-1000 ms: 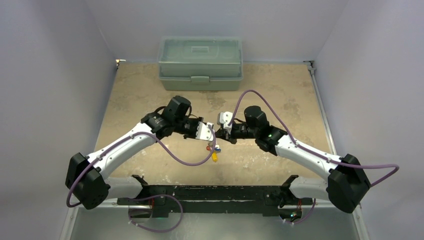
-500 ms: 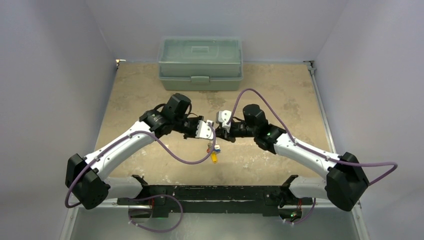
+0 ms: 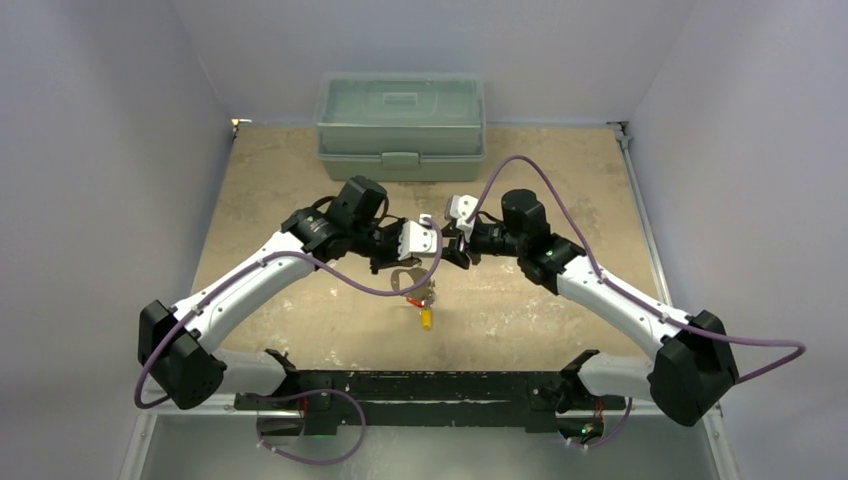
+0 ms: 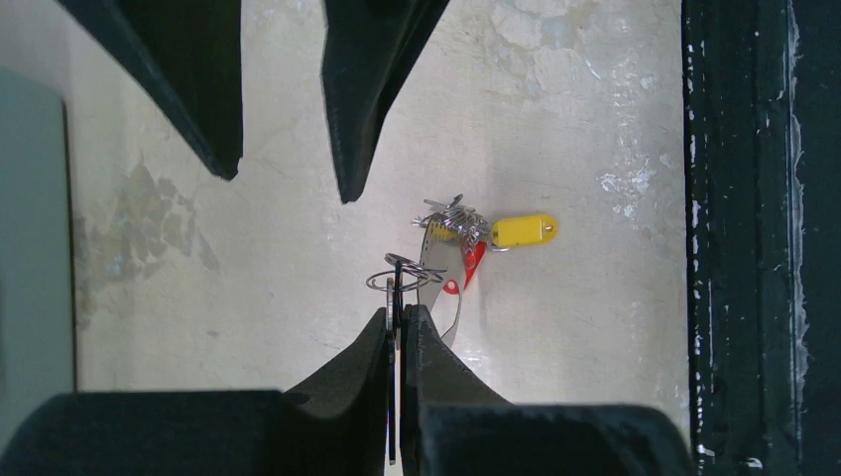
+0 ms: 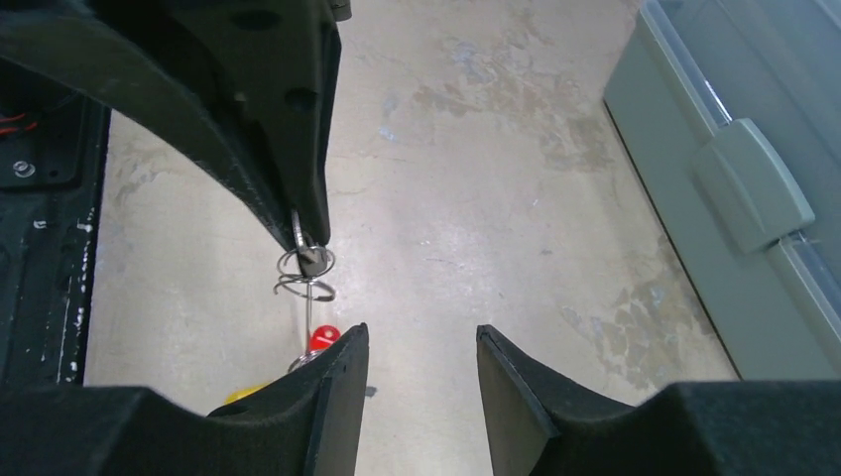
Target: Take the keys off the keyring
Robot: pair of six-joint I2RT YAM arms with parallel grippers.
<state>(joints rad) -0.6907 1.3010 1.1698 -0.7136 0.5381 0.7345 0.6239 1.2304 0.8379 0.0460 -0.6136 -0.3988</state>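
Note:
My left gripper (image 4: 400,309) is shut on a thin dark key piece (image 4: 396,288) with small wire rings round it. Below it hangs the keyring (image 4: 438,288), a grey metal loop, with silvery keys (image 4: 451,216), a red tag (image 4: 472,263) and a yellow tag (image 4: 524,230). From above, the left gripper (image 3: 428,257) holds the bunch over the table, with the keyring (image 3: 405,280) and yellow tag (image 3: 426,318) dangling. My right gripper (image 3: 455,248) faces it a little to the right. In its own view the right gripper (image 5: 421,337) is open and holds nothing, with the wire rings (image 5: 305,270) apart from its fingers.
A pale green lidded box (image 3: 400,125) stands at the back of the table and shows at the right in the right wrist view (image 5: 754,178). The black base rail (image 3: 430,385) runs along the near edge. Purple cables loop over both arms.
My right gripper has gone from shut to open and moved toward the back of the table. The left gripper has risen a little with the bunch, and the keyring now hangs below it.

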